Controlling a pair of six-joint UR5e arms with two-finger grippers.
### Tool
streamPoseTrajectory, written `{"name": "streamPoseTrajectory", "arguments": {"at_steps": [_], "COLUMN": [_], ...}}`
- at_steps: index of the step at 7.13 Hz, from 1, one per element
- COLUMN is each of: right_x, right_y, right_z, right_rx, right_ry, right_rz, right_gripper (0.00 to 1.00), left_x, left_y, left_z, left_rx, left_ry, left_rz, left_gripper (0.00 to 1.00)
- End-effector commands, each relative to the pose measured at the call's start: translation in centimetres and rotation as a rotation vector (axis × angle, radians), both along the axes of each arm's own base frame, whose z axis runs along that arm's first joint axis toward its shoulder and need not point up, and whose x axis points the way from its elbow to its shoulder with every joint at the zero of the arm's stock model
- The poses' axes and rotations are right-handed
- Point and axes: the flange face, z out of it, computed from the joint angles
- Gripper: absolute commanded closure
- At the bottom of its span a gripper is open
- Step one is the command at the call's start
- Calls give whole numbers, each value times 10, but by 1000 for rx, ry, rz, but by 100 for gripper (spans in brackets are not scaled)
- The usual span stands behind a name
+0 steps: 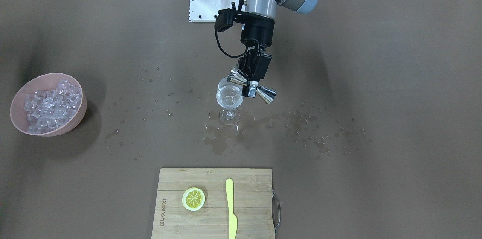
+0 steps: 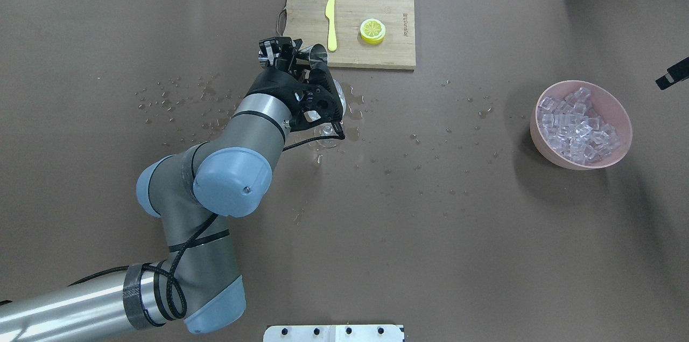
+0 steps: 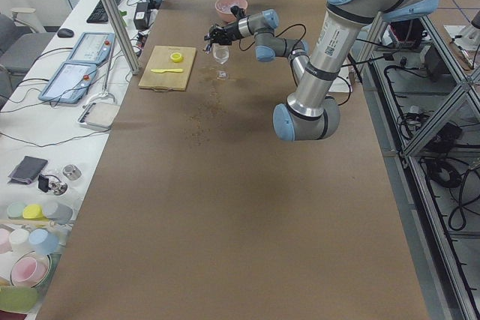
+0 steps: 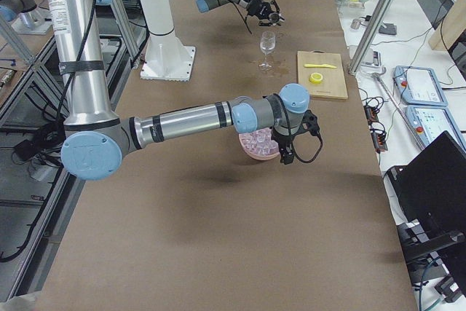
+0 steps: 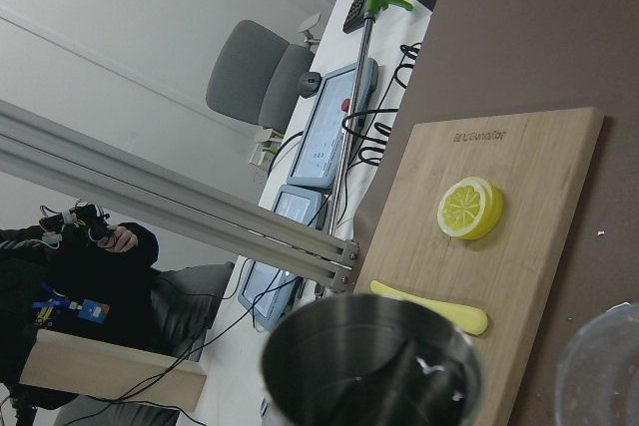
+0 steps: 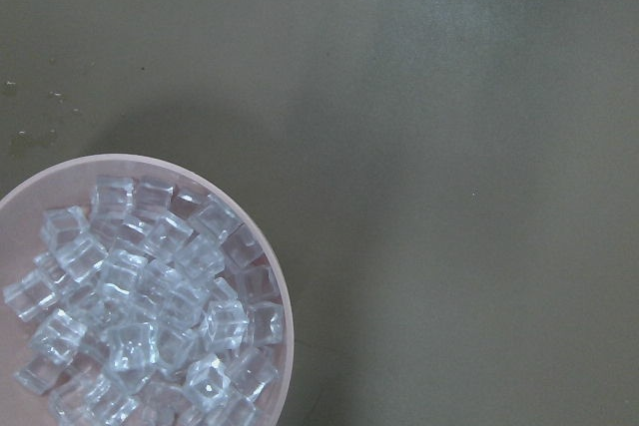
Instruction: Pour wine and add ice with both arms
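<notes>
Left claw grips tilted jigger at glass rim — right claw unclear.

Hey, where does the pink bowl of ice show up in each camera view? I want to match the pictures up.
Front-facing: pink bowl at the left edge, mid-height.
Overhead: bowl at right, mid-height.
Exterior left: bowl at top centre.
Exterior right: bowl at centre, partly behind the right arm.
Left wrist: not in it.
Right wrist: bowl at lower left, cropped.
Shared landmark: cutting board, absent only from the right wrist.
</notes>
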Motion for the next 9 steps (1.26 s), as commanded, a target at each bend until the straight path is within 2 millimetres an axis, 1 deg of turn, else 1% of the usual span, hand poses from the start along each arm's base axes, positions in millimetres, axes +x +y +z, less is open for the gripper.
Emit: {"name": "streamPoseTrajectory", "arguments": {"at_steps": [1, 3, 4, 7, 8, 9], "right_x": [0, 0, 0, 0, 0, 0], "right_y": [0, 0, 0, 0, 0, 0], "right_z": [1, 2, 2, -1, -2, -3], "right_rx": [-2, -4, -4, 0, 3, 5], "right_ry": [0, 1, 1, -3, -4, -4], "right_rz": [0, 0, 0, -1, -1, -1], "right_gripper": [0, 0, 0, 0, 0, 0], "left_x": [2, -1, -1, 3, 2, 4], "left_y": [5, 7, 7, 7, 6, 5], "left_z": [-2, -6, -6, -1, -11, -11], "left_rx": [-1, 44, 50, 32, 58, 55], "left_ry": [-122, -219, -229, -305, -341, -360], "left_rz": [22, 48, 50, 61, 71, 74], "left_gripper": [100, 100, 100, 100, 100, 100]}}
